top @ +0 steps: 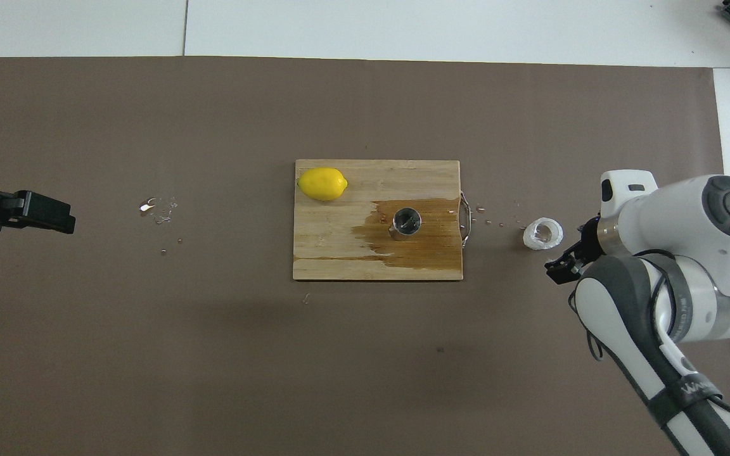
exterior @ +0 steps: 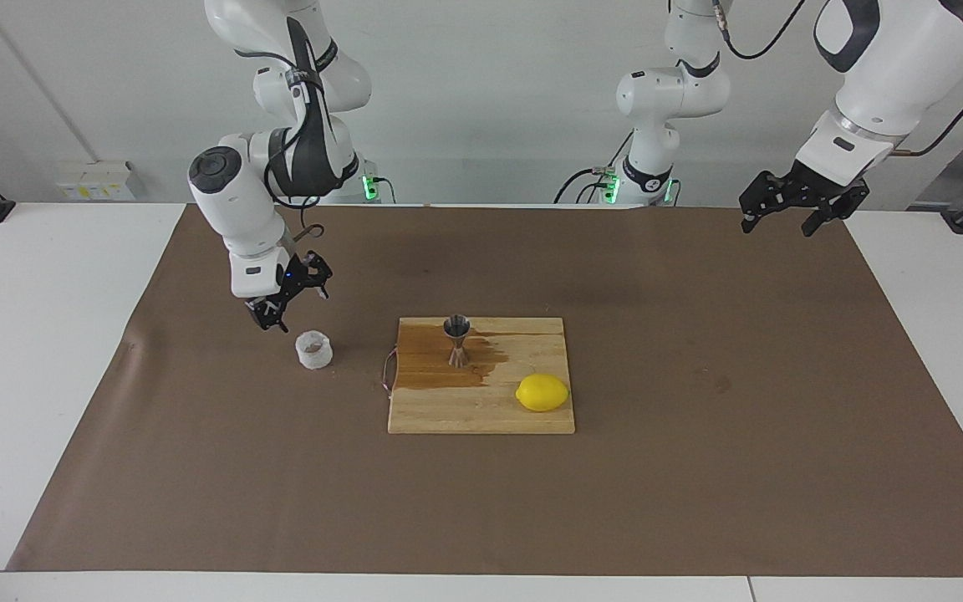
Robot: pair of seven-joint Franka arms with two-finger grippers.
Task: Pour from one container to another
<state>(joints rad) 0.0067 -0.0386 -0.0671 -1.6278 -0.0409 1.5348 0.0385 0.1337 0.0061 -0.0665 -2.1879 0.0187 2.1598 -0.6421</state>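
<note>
A robotics lab: two white jointed robot arms mounted at a plain white desk covered with brown paper, bare white wall, loose black cables.

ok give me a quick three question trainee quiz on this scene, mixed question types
1. True or false: the lemon lies on the cutting board.
2. What stands in the wet patch on the board? A) white cup B) steel jigger C) lemon
3. Is the right gripper holding the white cup?

Key:
1. True.
2. B, the steel jigger.
3. No. It hangs open above the mat beside the cup, which stands alone toward the right arm's end of the table. The left gripper waits, open, over the mat's edge at its own end.
</note>
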